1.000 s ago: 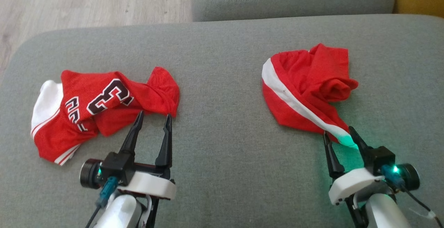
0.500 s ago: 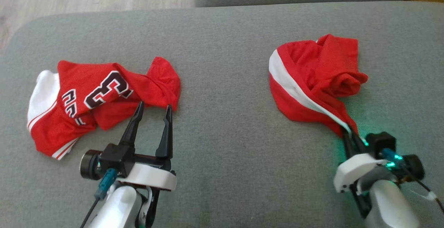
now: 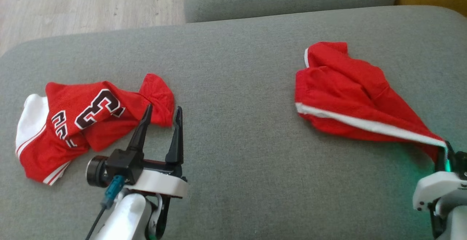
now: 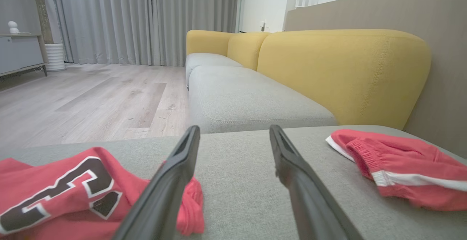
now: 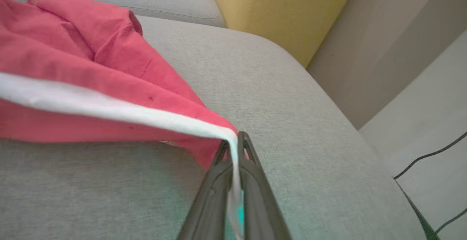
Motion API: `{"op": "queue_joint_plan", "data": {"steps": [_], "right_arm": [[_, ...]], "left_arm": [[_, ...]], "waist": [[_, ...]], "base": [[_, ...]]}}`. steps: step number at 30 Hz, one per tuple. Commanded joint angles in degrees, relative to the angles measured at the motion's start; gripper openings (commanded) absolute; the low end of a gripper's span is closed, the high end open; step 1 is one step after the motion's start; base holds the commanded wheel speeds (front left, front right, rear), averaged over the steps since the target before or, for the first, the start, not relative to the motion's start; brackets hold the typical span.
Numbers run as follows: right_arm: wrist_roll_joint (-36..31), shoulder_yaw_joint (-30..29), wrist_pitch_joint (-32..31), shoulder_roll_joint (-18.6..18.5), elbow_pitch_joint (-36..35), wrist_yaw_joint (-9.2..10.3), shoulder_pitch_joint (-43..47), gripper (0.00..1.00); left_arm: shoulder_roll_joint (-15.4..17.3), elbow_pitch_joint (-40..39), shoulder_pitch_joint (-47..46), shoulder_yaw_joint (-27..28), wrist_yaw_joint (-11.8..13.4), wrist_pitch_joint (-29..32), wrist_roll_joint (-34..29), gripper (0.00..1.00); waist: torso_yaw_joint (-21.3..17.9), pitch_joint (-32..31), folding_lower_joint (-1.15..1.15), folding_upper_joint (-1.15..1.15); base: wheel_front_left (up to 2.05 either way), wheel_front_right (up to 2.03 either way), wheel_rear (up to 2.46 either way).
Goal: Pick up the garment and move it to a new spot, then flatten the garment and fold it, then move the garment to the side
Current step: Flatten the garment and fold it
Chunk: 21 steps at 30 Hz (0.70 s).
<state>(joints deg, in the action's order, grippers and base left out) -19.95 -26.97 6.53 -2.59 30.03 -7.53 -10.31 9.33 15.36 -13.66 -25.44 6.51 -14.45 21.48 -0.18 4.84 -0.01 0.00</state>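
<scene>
Garment [image 3: 346,86] — corner pinched in right gripper [image 5: 233,148] | stretched leftward across cushion [image 3: 237,68]

A home living room. In the left wrist view a long sofa runs up the middle, with grey seat cushions [image 4: 233,97] and rounded yellow backrests [image 4: 339,72] to the right. Pale wood-plank flooring [image 4: 91,101] spreads across the left, floor-length grey curtains [image 4: 146,17] hang along the top, and a low grey cabinet [image 4: 18,52] stands at the far left edge.
</scene>
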Motion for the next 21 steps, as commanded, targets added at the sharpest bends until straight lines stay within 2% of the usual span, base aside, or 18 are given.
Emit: {"op": "queue_joint_plan", "data": {"steps": [1, 6, 15, 21], "right_arm": [[0.36, 1.76, 0.26, -0.29, -2.10, 0.04, -1.71, 1.00], [4.60, 6.77, 3.53, -0.29, -4.50, 0.04, -2.20, 1.00], [18.34, 26.60, 8.00, -0.29, -13.65, 0.04, 2.46, 1.00], [19.78, 34.17, 8.33, -0.29, -14.58, 0.04, 5.16, 1.00]], "left_arm": [[0.31, -1.52, -1.55, 2.35, -0.10, -0.54, -0.58, 1.00], [0.13, -1.11, -1.35, 2.56, -0.54, -0.54, -0.76, 1.00], [-0.13, -1.05, -1.05, 2.92, -1.09, -0.54, -1.06, 1.00], [-0.60, -1.12, -1.07, 2.53, -1.41, -0.54, -1.37, 1.00]], "waist": [[-0.05, -0.06, 0.01, 0.00], [-0.03, -0.43, 0.01, 0.00], [0.86, -0.95, 0.01, 0.00], [2.52, -0.69, 0.01, 0.00]], "base": [[0.00, 0.00, 0.00], [0.00, 0.00, 0.00], [0.00, 0.00, 0.00], [0.00, 0.00, 0.00]]}}
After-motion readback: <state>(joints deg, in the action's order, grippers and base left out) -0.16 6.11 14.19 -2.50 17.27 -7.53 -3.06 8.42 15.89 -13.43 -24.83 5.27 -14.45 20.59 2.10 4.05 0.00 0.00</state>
